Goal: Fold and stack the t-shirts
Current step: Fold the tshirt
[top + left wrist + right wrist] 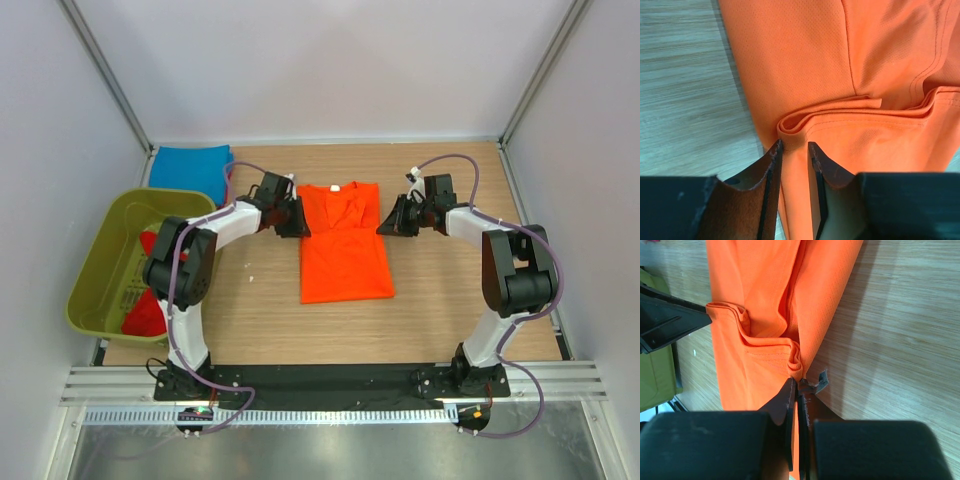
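Observation:
A bright orange t-shirt lies flat in the middle of the table, collar toward the back, its sleeves folded inward. My left gripper is at the shirt's upper left edge; in the left wrist view the left gripper stands open, jaws apart astride a rolled fold of the orange t-shirt. My right gripper is at the upper right edge; the right wrist view shows the right gripper shut on a bunched edge of the orange t-shirt. A blue t-shirt lies folded at the back left. Red t-shirts lie in the tub.
An olive-green plastic tub stands at the left edge of the table, and its side shows as the tub in the right wrist view. White walls and metal posts close in the back and both sides. A black rail runs along the near edge.

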